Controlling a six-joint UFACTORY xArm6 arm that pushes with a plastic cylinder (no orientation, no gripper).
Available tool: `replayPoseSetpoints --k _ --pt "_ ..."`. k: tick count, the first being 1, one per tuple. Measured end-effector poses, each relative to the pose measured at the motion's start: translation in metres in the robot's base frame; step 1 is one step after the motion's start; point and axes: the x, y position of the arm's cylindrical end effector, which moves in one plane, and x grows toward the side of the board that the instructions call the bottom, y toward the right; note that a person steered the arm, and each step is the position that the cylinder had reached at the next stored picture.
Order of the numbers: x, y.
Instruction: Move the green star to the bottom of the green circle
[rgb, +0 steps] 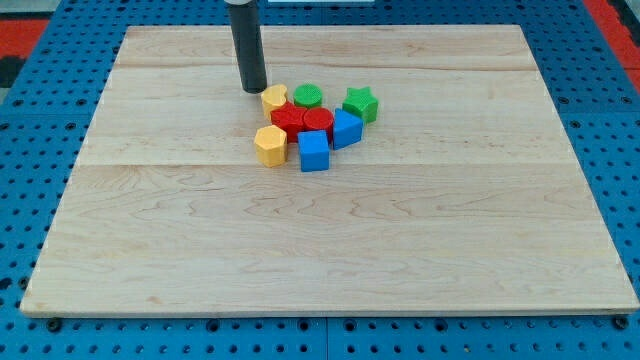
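The green star (361, 103) lies at the right end of a tight cluster of blocks above the board's middle. The green circle (308, 96) is to its left, at the cluster's top, with a small gap between them. My tip (254, 89) rests on the board at the cluster's upper left, just left of a small yellow block (274, 98). The tip is apart from both green blocks.
The cluster also holds a red star-like block (289, 118), a red cylinder (318, 122), a blue block (346, 129) under the green star, a blue cube (314, 151) and a yellow hexagon (270, 145). The wooden board (320, 250) lies on a blue pegboard.
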Motion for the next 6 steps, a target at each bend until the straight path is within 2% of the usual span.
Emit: replayPoseSetpoints --k 2,3,4,5,6 --pt "-0.006 -0.013" --pt "-0.013 -0.054" --pt "-0.024 -0.022" --pt "-0.039 0.05" --pt "-0.028 0.143"
